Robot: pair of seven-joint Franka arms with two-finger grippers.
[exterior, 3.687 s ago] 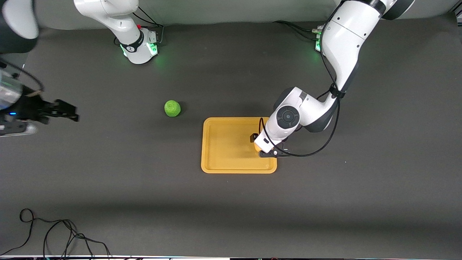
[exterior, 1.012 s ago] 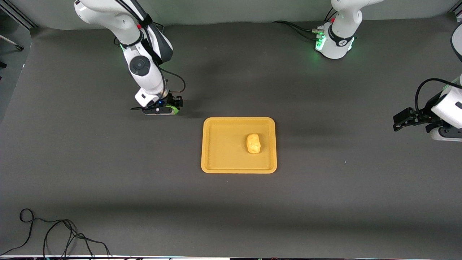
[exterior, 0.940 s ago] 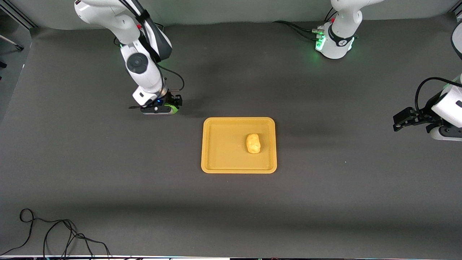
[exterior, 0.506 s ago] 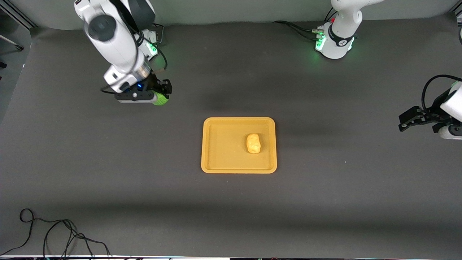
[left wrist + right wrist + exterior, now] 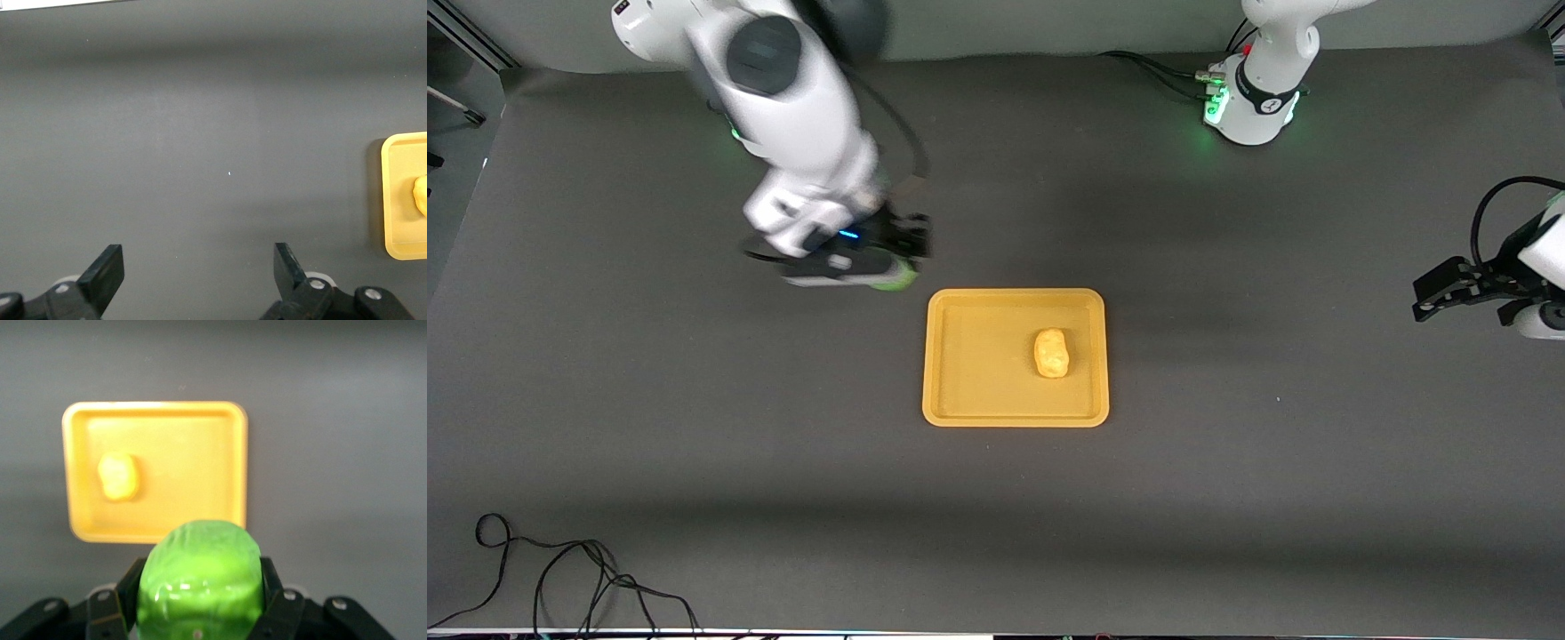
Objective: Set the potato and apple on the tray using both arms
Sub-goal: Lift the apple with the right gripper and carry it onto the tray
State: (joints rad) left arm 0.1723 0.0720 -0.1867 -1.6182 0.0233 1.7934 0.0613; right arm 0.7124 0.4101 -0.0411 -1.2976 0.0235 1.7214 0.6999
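Note:
The orange-yellow tray [image 5: 969, 356] lies mid-table with the yellow-tan potato [image 5: 1051, 353] resting in it, toward the left arm's end. My right gripper [image 5: 894, 267] hangs in the air over the bare mat beside the tray's corner at the right arm's end, shut on the green apple [image 5: 895, 279]. In the right wrist view the apple [image 5: 199, 581] fills the jaws, with the tray [image 5: 193, 453] and potato [image 5: 118, 476] ahead. My left gripper [image 5: 1449, 289] waits open and empty at the left arm's end of the table; its wrist view shows the fingers [image 5: 107, 273] spread over bare mat, with the tray [image 5: 400, 200] off at the right edge.
A dark grey mat [image 5: 1227, 498] covers the table. A loose black cable [image 5: 560, 578] lies at the corner nearest the front camera, at the right arm's end. The two arm bases [image 5: 1254, 98] glow green along the table's edge farthest from the front camera.
The right arm has lifted the apple off the mat and swung it toward the tray. The left gripper has risen and moved far outward, still open.

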